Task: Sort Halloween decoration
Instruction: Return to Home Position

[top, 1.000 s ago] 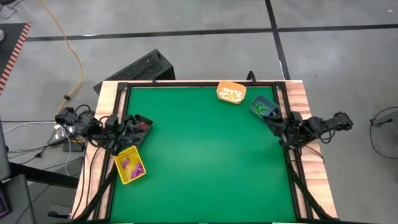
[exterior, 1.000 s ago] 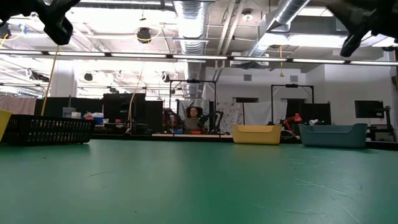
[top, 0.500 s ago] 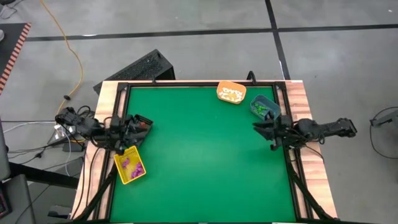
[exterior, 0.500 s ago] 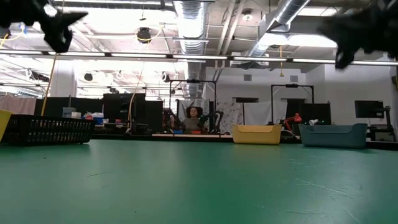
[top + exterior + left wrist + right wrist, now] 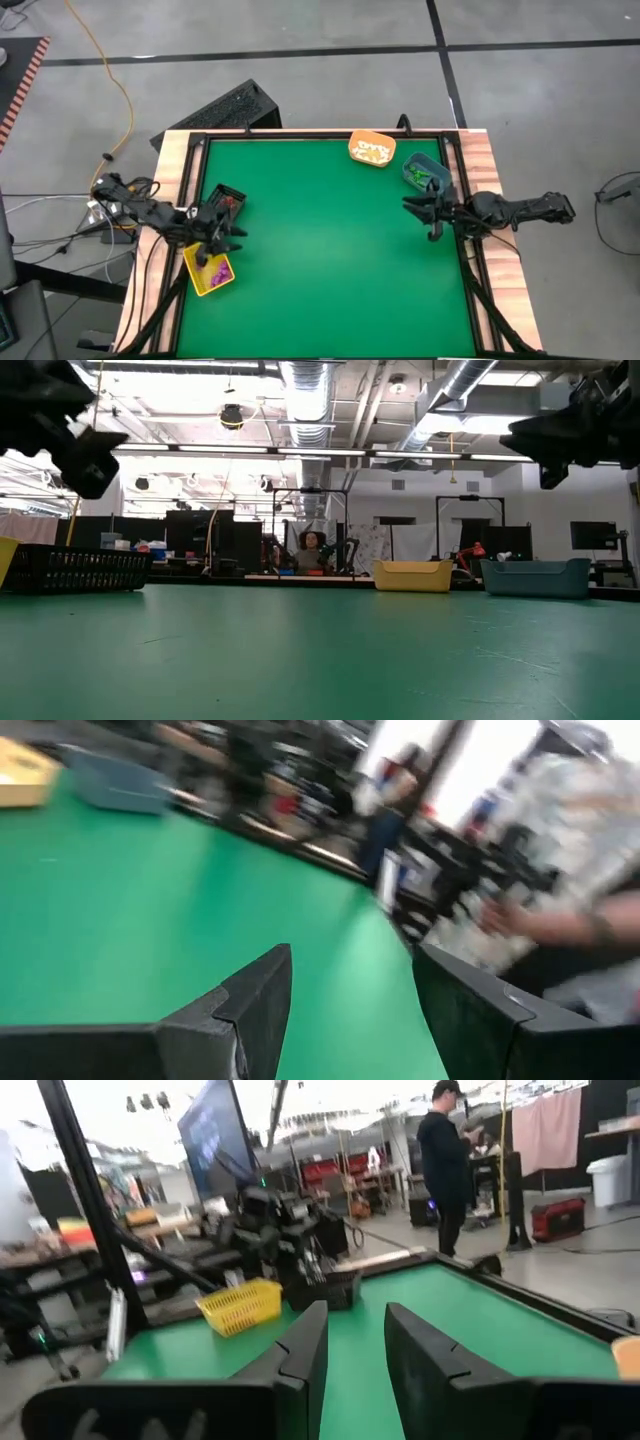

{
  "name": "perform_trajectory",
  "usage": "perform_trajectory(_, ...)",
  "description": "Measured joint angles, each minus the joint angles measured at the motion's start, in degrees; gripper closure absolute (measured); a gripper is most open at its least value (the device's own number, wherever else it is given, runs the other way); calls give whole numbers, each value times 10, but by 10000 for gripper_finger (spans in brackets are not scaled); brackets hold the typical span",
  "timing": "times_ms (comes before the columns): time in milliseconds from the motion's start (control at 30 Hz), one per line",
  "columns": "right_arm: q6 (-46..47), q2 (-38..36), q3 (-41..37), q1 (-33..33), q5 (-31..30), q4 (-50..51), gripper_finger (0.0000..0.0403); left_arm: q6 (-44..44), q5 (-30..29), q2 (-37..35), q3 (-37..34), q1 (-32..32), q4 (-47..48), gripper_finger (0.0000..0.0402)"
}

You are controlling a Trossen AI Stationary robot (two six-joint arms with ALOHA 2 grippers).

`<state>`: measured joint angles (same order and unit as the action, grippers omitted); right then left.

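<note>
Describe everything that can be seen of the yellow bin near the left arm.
The yellow bin is a small rectangular basket, plastic-looking, with open lattice walls that show in the right wrist view. It sits upright on the green mat near the table's left edge, turned slightly askew to it. Purple trinkets lie inside. The black bin stands just beyond it, toward the far side. The left gripper, fingers open, hangs over its far end; contact cannot be judged.
</note>
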<state>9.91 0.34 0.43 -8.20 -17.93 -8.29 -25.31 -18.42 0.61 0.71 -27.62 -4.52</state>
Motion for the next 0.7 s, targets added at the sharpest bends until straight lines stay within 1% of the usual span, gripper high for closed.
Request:
perform_trajectory(33, -6, 0, 0, 0, 0, 9, 291, 7, 17, -4, 0, 0, 4, 202)
perform_trajectory(67, -8, 0, 0, 0, -3, 19, 291, 7, 21, -4, 0, -1, 4, 202)
perform_trajectory(200, -10, 1, 0, 1, -29, 38, 291, -46, 4, -4, 0, 0, 9, 202)
perform_trajectory(267, -14, 3, 0, 1, -29, 39, 291, -77, 2, -4, 0, 0, 8, 202)
perform_trajectory(367, -35, 15, 0, 1, -29, 40, 291, -84, 2, -4, 0, 0, 8, 202)
perform_trajectory(500, -72, 50, 0, 5, -30, 42, 291, -90, 2, -4, 0, 0, 8, 202)
perform_trajectory(567, -68, 64, 0, 13, -30, 43, 291, -55, 15, -4, 0, 0, 6, 202)
perform_trajectory(700, -55, 91, -1, 23, -30, 44, 291, 34, 95, -4, 0, 0, -17, 202)
